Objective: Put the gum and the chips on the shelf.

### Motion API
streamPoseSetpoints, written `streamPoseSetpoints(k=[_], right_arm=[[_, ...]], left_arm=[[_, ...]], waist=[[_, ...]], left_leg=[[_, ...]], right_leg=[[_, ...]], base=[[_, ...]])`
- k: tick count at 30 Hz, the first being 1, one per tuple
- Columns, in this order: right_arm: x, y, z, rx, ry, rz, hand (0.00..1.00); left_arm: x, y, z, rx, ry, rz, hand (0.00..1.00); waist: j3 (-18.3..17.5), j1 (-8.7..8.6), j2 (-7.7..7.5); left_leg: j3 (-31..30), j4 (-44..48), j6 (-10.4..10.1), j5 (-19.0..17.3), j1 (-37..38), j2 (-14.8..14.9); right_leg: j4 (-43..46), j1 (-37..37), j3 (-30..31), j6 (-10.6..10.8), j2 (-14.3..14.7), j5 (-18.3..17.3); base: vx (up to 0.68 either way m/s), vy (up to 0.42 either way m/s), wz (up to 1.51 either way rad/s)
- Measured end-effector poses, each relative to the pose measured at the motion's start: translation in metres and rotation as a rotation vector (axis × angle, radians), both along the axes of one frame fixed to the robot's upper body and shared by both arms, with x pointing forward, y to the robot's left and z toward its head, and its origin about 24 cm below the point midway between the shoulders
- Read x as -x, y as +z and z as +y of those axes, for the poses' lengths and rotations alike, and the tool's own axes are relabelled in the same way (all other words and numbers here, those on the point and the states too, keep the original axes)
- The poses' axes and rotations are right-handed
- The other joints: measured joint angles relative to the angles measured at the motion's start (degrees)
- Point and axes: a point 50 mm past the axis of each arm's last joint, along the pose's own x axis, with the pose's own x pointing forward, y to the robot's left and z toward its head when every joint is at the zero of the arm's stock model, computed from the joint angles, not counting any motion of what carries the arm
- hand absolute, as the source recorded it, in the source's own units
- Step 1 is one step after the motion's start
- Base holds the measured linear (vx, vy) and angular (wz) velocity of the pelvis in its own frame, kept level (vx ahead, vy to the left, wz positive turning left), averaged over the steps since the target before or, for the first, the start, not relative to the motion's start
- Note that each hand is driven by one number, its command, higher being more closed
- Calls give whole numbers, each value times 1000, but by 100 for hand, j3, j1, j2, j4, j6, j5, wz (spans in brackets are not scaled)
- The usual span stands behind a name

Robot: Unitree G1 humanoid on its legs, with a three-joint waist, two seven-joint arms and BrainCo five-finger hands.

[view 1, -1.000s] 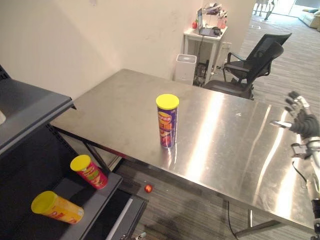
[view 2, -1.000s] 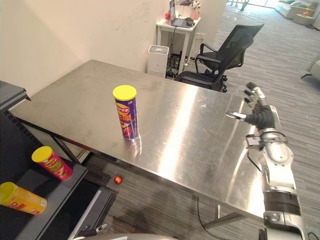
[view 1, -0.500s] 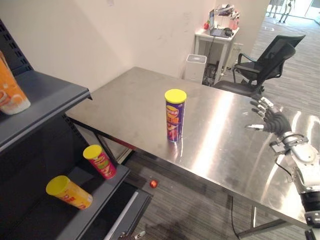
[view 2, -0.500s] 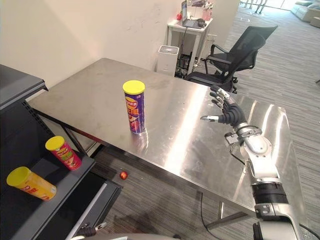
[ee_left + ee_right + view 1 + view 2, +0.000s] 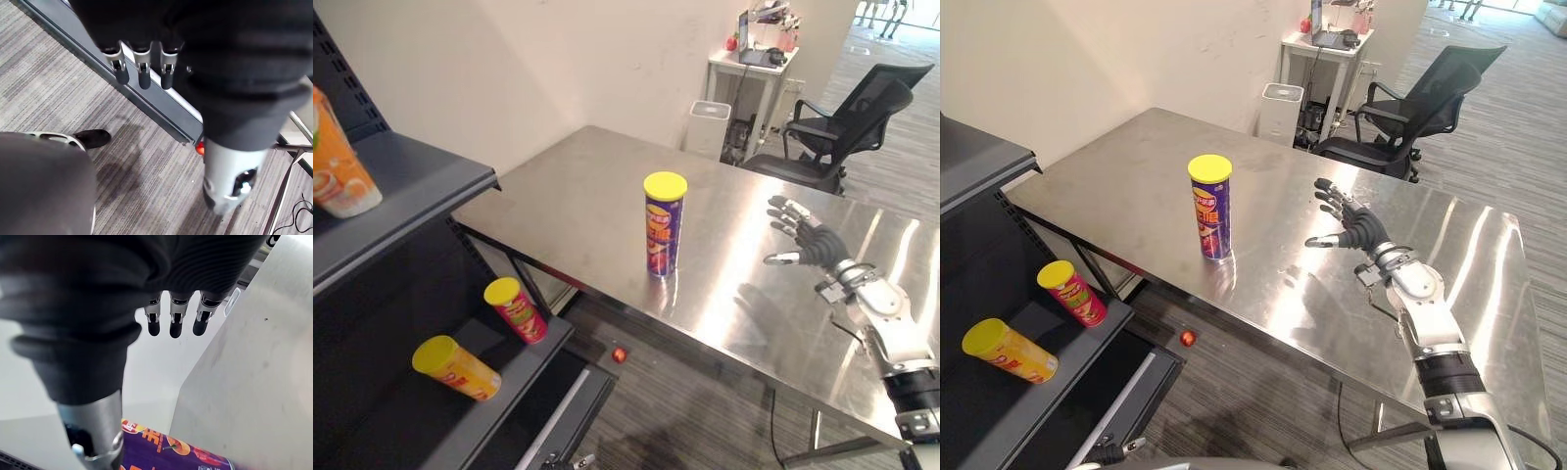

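Steel table point(image 5: 568, 191) dead centre, and everything is placed on or around it. Off the table's left end stands the dark shelf point(image 5: 416, 191), its lower board sitting below table height. Behind the table's far right corner is a black chair point(image 5: 847, 108), and farther back against the wall a white desk point(image 5: 752, 70) with a white bin point(image 5: 709, 127) just beside it. On the table itself, the chips point(image 5: 663, 225): a purple can with a yellow lid, upright, close to the near edge, nothing touching it. Down on the shelf's lower board stand a red can point(image 5: 517, 310), near the board's corner, and a yellow can point(image 5: 458, 367), farther from the table. An orange pack point(image 5: 337, 166) sits on the upper board. Right hand point(image 5: 1361, 230) hovers over the table to the right of the chips, well apart from them, fingers spread and straight, thumb out toward the can, holding nothing. Left hand point(image 5: 144, 68) hangs low over the striped floor by the shelf's base rail, fingers relaxed and empty. Tiny red ball point(image 5: 620, 354) on the floor under the table's near edge.
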Motion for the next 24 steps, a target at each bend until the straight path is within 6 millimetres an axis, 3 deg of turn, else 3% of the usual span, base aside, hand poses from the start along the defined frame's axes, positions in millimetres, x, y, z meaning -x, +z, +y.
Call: streamPoseSetpoints(k=[15, 22, 23, 24], right_arm=[[-13, -10, 28, -18, 67, 60, 0], [-20, -20, 30, -5, 63, 116, 0], [-32, -10, 30, 3, 46, 102, 0], [-32, -10, 30, 3, 46, 102, 0]], left_arm=[[18, -2, 7, -20, -7, 70, 0], [25, -3, 7, -18, -2, 89, 0], [26, -3, 5, -15, -1, 87, 0], [26, -3, 5, -15, -1, 87, 0]], waist=[[185, 45, -19], [186, 167, -22], [317, 310, 35], [317, 310, 35]], left_leg=[[-291, -20, 11, 87, -37, -5], [-475, -39, 6, 154, -87, -4], [-602, -42, 5, 201, -94, -5], [-602, -42, 5, 201, -94, -5]], right_leg=[[-23, 121, -214, -4, 1, -3], [-41, 192, -388, -14, 2, -9], [-102, 288, -500, -17, 17, -8], [-102, 288, -500, -17, 17, -8]], base=[[-8, -11, 9], [-14, -7, 13], [-4, -1, 4], [0, 0, 0]])
